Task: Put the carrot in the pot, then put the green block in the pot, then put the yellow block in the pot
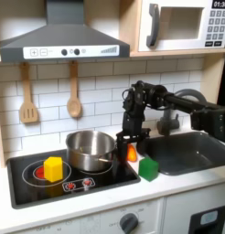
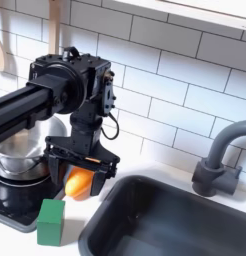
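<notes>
The orange carrot point(image 1: 132, 154) point(image 2: 79, 183) lies on the counter between the stove and the sink. My gripper point(image 1: 130, 144) point(image 2: 80, 177) is lowered over it and open, with one finger on each side of the carrot. In the first exterior view, the steel pot point(image 1: 90, 149) stands on the stove just left of the gripper. It appears again in the second exterior view as the pot point(image 2: 17, 158), partly hidden behind the arm. The green block point(image 1: 148, 168) point(image 2: 50, 221) sits on the counter in front of the carrot. The yellow block point(image 1: 53, 168) rests on the stove's front left burner.
In the first exterior view, the sink point(image 1: 189, 151) lies to the right of the gripper, with a grey faucet point(image 2: 217, 160) behind the basin. Two wooden utensils point(image 1: 74, 99) hang on the tiled wall. The stove's front edge has red knobs point(image 1: 70, 186).
</notes>
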Available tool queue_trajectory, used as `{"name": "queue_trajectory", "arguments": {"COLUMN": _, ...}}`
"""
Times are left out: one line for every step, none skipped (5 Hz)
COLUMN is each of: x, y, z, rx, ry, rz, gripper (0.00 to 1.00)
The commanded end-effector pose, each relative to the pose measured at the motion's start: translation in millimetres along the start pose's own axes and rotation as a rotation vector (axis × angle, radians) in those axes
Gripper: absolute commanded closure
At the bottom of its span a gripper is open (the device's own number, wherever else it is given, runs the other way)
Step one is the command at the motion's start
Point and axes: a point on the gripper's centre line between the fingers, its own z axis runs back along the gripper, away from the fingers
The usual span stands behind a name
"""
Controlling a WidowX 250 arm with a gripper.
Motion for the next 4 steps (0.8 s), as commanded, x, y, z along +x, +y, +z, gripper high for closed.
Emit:
{"name": "queue_trajectory", "arguments": {"x": -1, "y": -0.2, "z": 5.0, "rx": 0.001, "ry": -0.015, "rz": -0.006, "gripper": 0.00}}
{"name": "queue_trajectory", "arguments": {"x": -3, "y": -2.7, "z": 17.6, "rx": -0.014, "ry": -0.043, "rz": -0.005, "gripper": 0.00}}
{"name": "queue_trajectory", "arguments": {"x": -5, "y": -3.9, "z": 16.9, "rx": -0.010, "ry": -0.040, "rz": -0.013, "gripper": 0.00}}
{"name": "queue_trajectory", "arguments": {"x": -6, "y": -7.5, "z": 21.3, "rx": -0.009, "ry": -0.056, "rz": -0.021, "gripper": 0.00}}
